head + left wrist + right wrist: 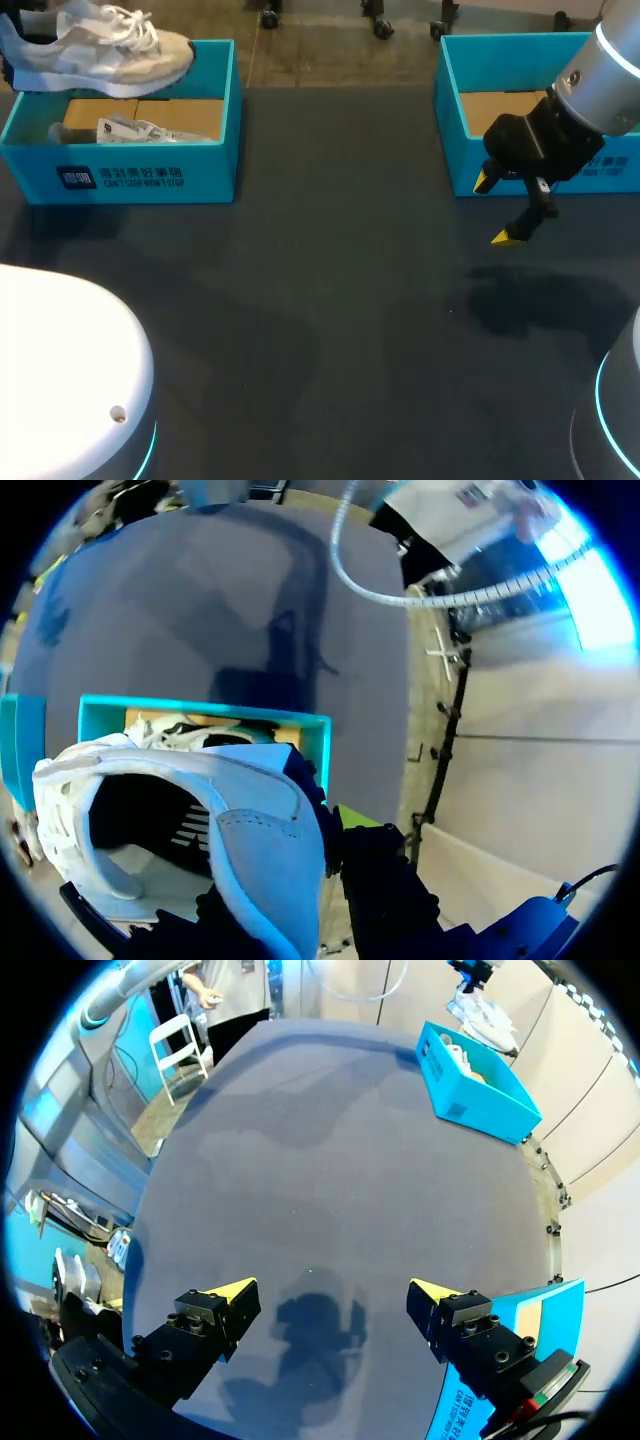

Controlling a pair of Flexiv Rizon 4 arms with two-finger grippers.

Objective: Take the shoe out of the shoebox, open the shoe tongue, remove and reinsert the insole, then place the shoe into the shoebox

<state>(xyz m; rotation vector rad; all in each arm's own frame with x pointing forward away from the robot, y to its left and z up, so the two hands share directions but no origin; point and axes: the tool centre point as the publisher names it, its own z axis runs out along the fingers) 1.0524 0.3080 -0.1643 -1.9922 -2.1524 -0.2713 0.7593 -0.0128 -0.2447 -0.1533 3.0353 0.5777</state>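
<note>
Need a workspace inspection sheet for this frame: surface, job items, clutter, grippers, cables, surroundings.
Surface: dark table, shadow under the right arm.
Job's things: white shoe held up over the left shoebox; a second shoe lies inside that box.
Clutter: right box, blue, with its cardboard floor showing; otherwise nothing seen.
Grippers: left gripper shut on the shoe at the heel. Right gripper open, fingers apart, holding nothing, hovering over the table in front of the right box.
Cables: pale hose arcs above the table in the left wrist view; none lies on the surface.
Surroundings: nothing seen reaching over the table.
</note>
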